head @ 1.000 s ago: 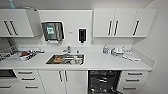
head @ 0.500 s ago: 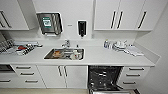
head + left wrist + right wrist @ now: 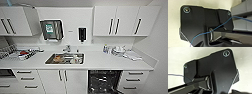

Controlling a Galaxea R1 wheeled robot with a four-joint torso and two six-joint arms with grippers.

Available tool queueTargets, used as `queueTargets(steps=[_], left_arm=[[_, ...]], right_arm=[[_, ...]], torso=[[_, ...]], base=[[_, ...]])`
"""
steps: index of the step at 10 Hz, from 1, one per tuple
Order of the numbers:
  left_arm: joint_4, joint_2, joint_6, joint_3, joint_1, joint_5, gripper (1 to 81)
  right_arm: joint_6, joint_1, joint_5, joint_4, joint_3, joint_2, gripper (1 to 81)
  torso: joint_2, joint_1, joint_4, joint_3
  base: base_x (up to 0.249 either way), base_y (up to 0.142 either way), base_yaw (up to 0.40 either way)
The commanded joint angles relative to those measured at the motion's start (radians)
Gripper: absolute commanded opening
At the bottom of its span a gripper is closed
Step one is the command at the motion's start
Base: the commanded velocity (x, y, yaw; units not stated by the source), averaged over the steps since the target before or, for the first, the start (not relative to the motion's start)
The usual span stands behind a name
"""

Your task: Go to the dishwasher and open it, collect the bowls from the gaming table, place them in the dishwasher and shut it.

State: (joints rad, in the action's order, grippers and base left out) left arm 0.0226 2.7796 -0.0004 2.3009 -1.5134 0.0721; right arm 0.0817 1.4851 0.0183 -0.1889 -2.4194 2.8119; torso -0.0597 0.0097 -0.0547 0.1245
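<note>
while the dishwasher (image 3: pixel 103 81) gapes open at five o'clock under the counter (image 3: pixel 100 62), gripper finger state cannot be told.

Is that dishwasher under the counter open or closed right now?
Open. The dishwasher shows a dark inside with wire racks where a front panel would be, between the white cabinet doors and the drawers.

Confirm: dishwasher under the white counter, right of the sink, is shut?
Not shut. The head view shows the built-in dishwasher open, its dark inside and wire racks exposed. The rest holds: it sits under the white countertop, right of the steel sink.
</note>
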Motion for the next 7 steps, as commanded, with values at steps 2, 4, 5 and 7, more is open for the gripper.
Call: queueTargets(steps=[2, 4, 5, 7], left_arm=[[-0.012, 0.091, 0.007, 0.178, 0.031, -0.089, 81.1], [-0.010, 0.118, 0.005, 0.216, 0.031, -0.087, 81.1], [-0.009, 0.128, 0.003, 0.233, 0.029, -0.087, 81.1], [-0.006, 0.158, 0.002, 0.295, 0.032, -0.087, 81.1]], right_arm=[[0.003, -0.041, -0.064, 0.006, -0.039, 0.022, 81.1], [0.003, -0.039, -0.075, 0.006, -0.099, 0.060, 81.1], [0.001, -0.036, -0.080, 0.003, -0.138, 0.082, 81.1], [0.004, -0.027, -0.080, 0.013, -0.210, 0.135, 81.1]], torso=[[0.000, 0.000, 0.000, -0.008], [0.000, 0.000, 0.000, -0.008], [0.000, 0.000, 0.000, -0.008], [0.000, 0.000, 0.000, -0.008]], base=[[0.000, 0.000, 0.000], [0.000, 0.000, 0.000], [0.000, 0.000, 0.000], [0.000, 0.000, 0.000]])
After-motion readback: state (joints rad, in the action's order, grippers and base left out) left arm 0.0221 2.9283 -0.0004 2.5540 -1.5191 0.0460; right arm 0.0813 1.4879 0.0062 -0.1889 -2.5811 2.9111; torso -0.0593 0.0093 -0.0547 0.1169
